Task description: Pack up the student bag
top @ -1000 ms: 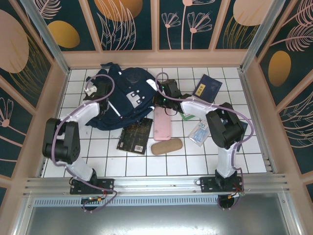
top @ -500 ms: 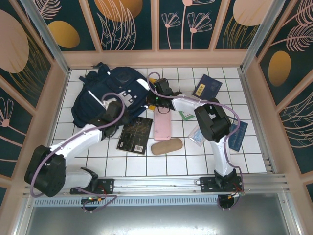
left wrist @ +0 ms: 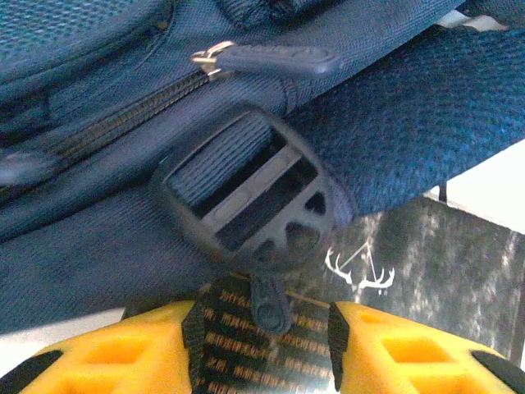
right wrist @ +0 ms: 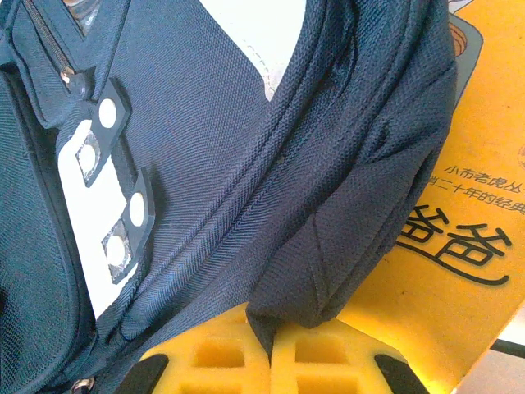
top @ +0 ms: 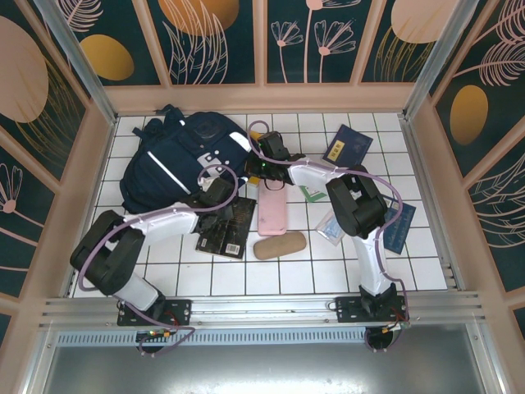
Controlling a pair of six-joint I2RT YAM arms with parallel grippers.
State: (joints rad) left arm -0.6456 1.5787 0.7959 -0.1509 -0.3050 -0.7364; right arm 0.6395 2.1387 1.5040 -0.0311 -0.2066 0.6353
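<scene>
From above, the student bag [top: 176, 160] lies at the far left of the tiled table [top: 426, 271], well short of packed. As far as I can judge, nothing has gone in. A dark book [top: 227, 226], a pink case [top: 272, 209], a tan glasses case [top: 279, 245], a navy booklet [top: 346, 149] and a few smaller flat items all lie out on the tiles to its right. The left fingers [top: 215, 195] are at the bag's near edge, just above the dark book. The right fingers [top: 261, 162] are at its right edge. The likely step is getting the bag opened or held steady, and all the loading is left to do. The booklet's gold mark and the book's white sticker are too small to read here.

At the left wrist, the fingers stand apart and grip nothing. A small dark tab hangs in the gap below a black strap buckle [left wrist: 246, 201]. The zipper pull [left wrist: 267, 59] sits on a zip that looks closed. The book cover below shows a white antler emblem [left wrist: 358, 267] and rows of tiny print I cannot read.

At the right wrist, the fingers are clenched on a fold of the bag's navy fabric. Beneath it is a yellow cover [right wrist: 459, 238] with black Chinese characters, and the bag shows a white patch with dark studded tabs [right wrist: 111, 205].
</scene>
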